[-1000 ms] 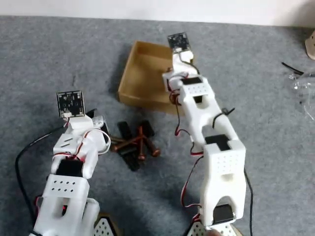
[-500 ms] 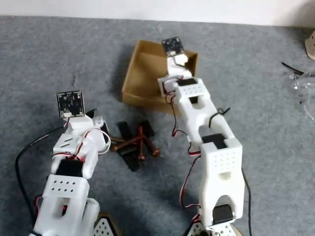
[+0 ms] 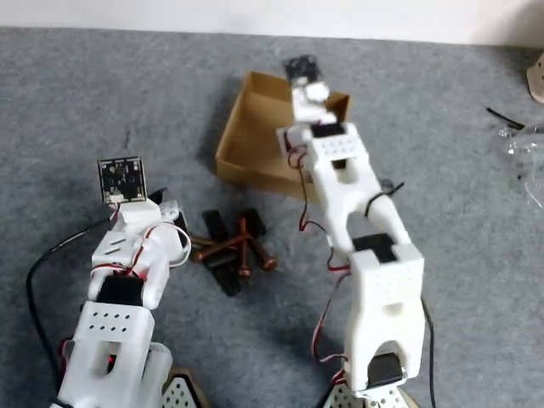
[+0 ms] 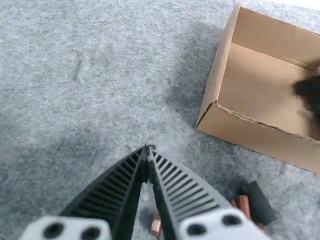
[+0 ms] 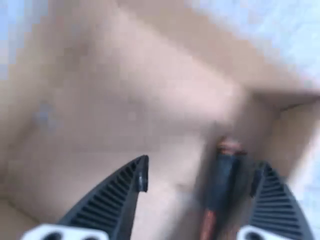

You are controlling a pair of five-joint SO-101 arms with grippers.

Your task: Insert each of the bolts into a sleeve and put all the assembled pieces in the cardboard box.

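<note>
Your right hand point(image 5: 201, 167) has pushed farther over the cardboard box point(image 3: 251, 174), nudging it slightly right. It now hangs released, jaws wide, above an assembled bolt-and-sleeve piece point(image 5: 222, 182) lying on the box floor, so that one looks delivered. Your left hand point(image 4: 148, 150) stays clenched and empty above the worktop point(image 3: 102, 93), beside the loose bolts and sleeves point(image 3: 234, 246) left to assemble

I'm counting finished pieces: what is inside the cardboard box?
One bolt in a black sleeve lies in the cardboard box near a corner, by the open right hand. The right arm covers part of the box floor; more could be hidden.
</note>
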